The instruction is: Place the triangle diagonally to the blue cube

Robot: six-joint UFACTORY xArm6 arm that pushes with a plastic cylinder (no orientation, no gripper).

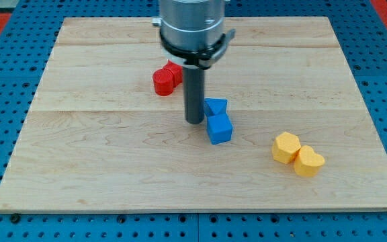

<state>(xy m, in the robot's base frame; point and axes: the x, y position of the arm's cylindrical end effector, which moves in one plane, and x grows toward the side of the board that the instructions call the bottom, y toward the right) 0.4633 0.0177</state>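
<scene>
A blue triangle block [216, 106] lies near the board's middle, touching the blue cube [220, 128] just below it. My tip [194, 122] stands right beside both, at their left, close to the triangle's lower left corner and the cube's upper left corner. The rod hides nothing of them.
Two red blocks [165, 78] sit together up and left of my tip, just left of the rod. A yellow hexagon-like block [286, 147] and a yellow heart-like block [308, 162] touch each other at the lower right. The wooden board [79, 168] lies on a blue pegboard.
</scene>
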